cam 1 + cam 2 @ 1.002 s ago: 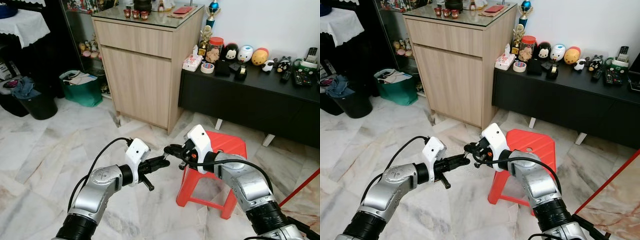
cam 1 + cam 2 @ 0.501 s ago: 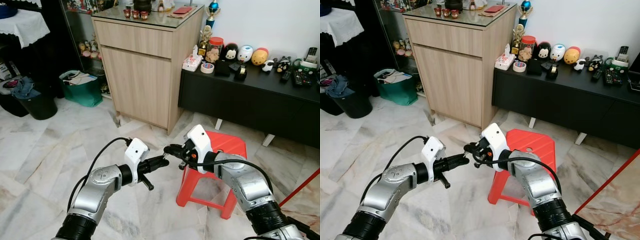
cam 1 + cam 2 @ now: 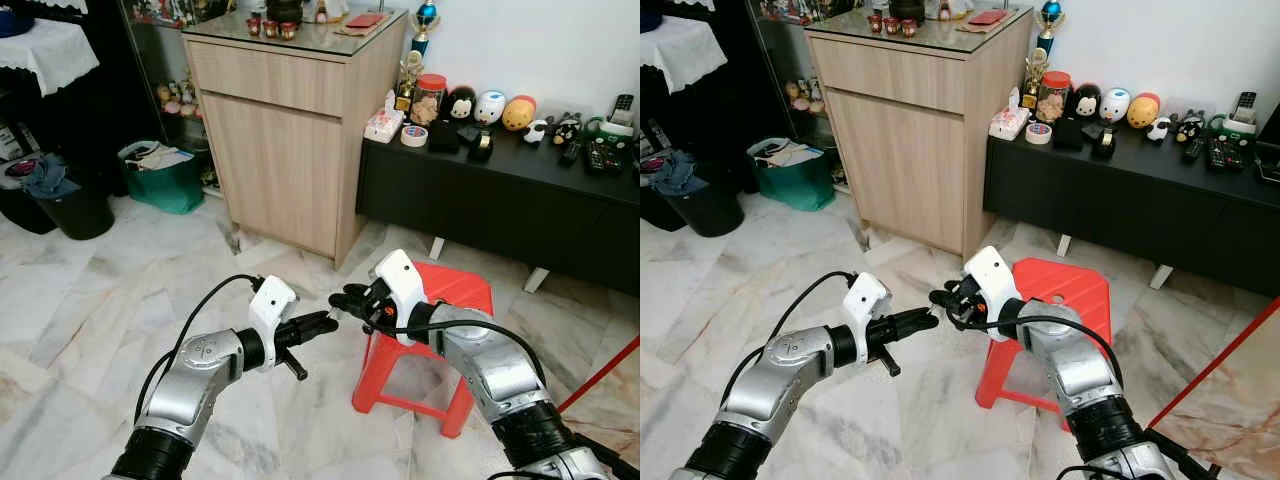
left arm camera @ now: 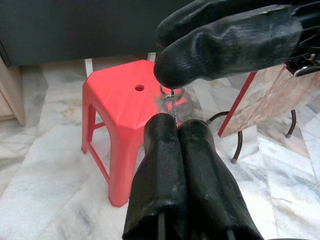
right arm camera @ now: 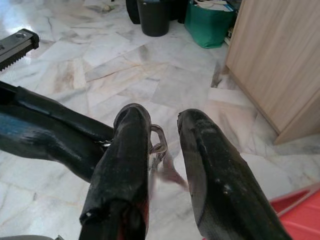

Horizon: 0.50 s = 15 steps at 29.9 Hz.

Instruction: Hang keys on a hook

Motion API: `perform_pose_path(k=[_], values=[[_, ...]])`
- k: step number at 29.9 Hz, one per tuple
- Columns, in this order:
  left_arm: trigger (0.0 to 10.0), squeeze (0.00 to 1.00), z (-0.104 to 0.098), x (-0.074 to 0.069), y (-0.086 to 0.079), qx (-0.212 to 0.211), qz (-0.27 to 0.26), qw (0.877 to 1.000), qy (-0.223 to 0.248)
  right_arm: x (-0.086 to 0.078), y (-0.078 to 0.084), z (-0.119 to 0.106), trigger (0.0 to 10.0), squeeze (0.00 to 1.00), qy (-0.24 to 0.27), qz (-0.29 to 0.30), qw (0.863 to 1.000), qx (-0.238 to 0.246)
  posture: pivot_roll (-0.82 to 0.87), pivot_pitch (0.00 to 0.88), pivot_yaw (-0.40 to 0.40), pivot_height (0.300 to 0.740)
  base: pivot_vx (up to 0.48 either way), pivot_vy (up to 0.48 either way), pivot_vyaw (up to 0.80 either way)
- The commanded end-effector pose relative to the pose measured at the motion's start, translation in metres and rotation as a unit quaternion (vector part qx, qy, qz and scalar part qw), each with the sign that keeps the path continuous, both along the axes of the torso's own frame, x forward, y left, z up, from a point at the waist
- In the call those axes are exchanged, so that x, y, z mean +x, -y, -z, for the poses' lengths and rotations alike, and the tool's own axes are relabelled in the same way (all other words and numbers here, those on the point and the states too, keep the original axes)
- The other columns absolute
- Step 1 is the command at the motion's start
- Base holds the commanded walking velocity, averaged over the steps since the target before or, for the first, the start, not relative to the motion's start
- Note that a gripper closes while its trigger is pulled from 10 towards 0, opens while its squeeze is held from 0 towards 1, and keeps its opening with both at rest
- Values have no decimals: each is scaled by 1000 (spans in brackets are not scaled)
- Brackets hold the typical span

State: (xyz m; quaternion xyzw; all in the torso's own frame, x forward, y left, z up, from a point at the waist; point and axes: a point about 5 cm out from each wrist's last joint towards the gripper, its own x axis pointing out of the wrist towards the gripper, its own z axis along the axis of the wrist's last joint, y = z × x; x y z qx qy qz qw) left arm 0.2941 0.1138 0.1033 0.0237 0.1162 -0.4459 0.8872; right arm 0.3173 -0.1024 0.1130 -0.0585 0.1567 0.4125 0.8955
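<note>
Keys (image 4: 172, 102) hang between our two grippers, above the floor just left of the red stool (image 3: 440, 300). Our left gripper (image 3: 328, 320) is clenched on them; our right gripper (image 5: 162, 150) stands released beside them. Judging by this, the hanging remains undone.

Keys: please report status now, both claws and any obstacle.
Left claw shut on the keys. Right claw open, fingers beside the key ring. Both over floor by red stool. No hook seen.
</note>
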Motion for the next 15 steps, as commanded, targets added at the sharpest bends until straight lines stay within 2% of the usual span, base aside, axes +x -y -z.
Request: perform_pose_path(k=[1, 7, 13, 15], values=[[0, 0, -4, 2, -3, 4, 5, 1000, 8, 7, 4, -7, 10000, 0, 15, 21, 1000, 5, 61, 11, -29, 740, 0, 0, 0], [0, 0, 1, 1, -8, 29, 2, 1000, 4, 13, 7, -11, 10000, 0, 22, 48, 998, 19, 63, 7, -28, 740, 0, 0, 0], [0, 0, 11, -3, -19, 60, -11, 998, -11, 23, 18, -14, 10000, 0, 29, 111, 993, 32, 63, 1, -26, 740, 0, 0, 0], [0, 0, 18, -5, -27, 73, -32, 997, -13, 28, 26, -10, 10000, 0, 20, 151, 988, 40, 63, 0, -25, 740, 0, 0, 0]])
